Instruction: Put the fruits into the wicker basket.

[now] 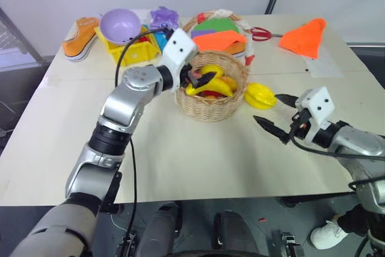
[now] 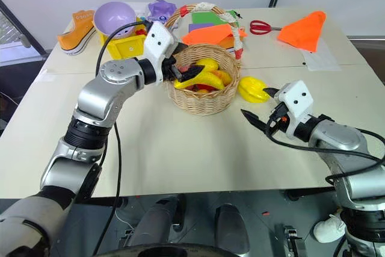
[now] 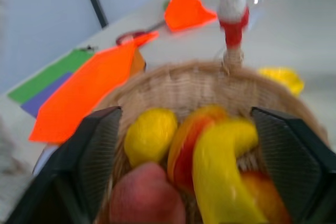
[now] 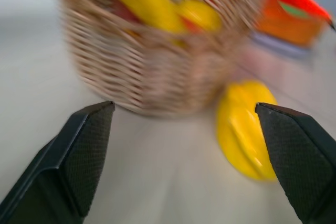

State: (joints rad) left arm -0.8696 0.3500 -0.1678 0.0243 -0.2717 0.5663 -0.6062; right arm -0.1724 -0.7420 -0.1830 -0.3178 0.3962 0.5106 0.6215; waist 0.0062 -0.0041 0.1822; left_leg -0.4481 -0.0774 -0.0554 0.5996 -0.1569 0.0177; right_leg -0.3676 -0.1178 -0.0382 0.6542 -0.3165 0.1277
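While the left gripper (image 1: 201, 78) hangs over the wicker basket (image 1: 212, 104), its two black fingers are spread wide and hold nothing. Just under them, inside the basket, lies the long yellow banana (image 1: 210, 86). Next to it in the left wrist view are a small round yellow fruit (image 3: 150, 136), a red-orange fruit (image 3: 185, 145) and a pink fruit (image 3: 147, 195). All of these sit low in the basket, close together.

One fruit is not in yet. It is the ridged yellow fruit (image 1: 260, 95), and it lies on the table (image 1: 198, 161) just beside the basket, on the robot's right. The right gripper (image 1: 275, 113) is near it, a little closer to the robot, and does not touch it. Its fingers are open wide, and they are empty too. Between that gripper and the basket, the ridged yellow fruit is the only thing in the way.

Behind the basket, its tall handle (image 1: 246, 34) with red wraps arches up, and a flat orange sheet (image 1: 219, 40) on top of green and purple sheets (image 1: 215, 26) sits right behind it. Farther back on the right are red scissors (image 1: 260, 33) and an orange cloth cone (image 1: 305, 37). On the left side at the back are a yellow bin (image 1: 129, 52), a lavender bowl (image 1: 120, 24) resting on it, a purple toy (image 1: 163, 16) and an orange shoe (image 1: 81, 38). These are well apart from both grippers.
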